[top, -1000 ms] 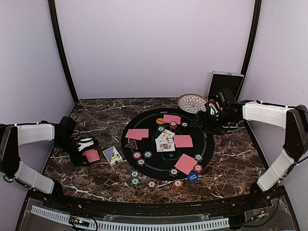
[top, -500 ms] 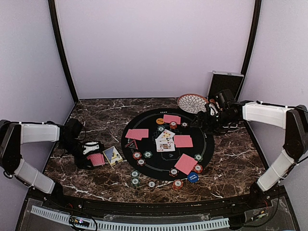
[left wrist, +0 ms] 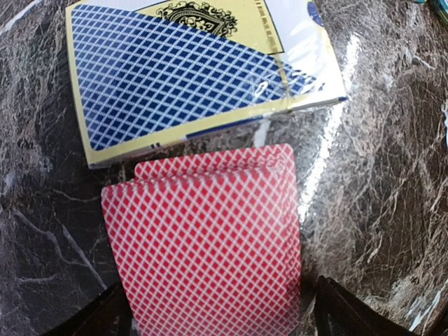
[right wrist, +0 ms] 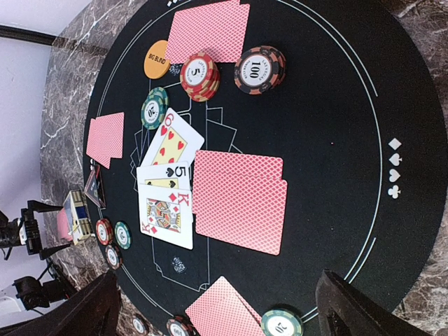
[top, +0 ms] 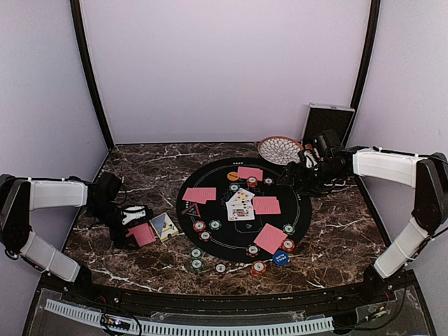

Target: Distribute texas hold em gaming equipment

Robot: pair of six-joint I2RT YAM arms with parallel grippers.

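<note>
The left tool [left wrist: 224, 308] stands spread, fingers either side of a fanned stack of red-backed cards [left wrist: 210, 245]. The stack lies on the worktop [left wrist: 378, 175] left of the black mat [top: 301, 210], just beside a blue card box [left wrist: 175, 77]. Whether the fingers touch the cards is unclear, and the stack's near end is cut off. The right tool [right wrist: 220, 294] is spread and empty over the mat's far right.

Dark marble table [top: 343, 231] with white veining, enclosed by plain lilac walls [top: 224, 70]; two black posts [top: 91, 77] mark the rear corners; even, diffuse light
</note>
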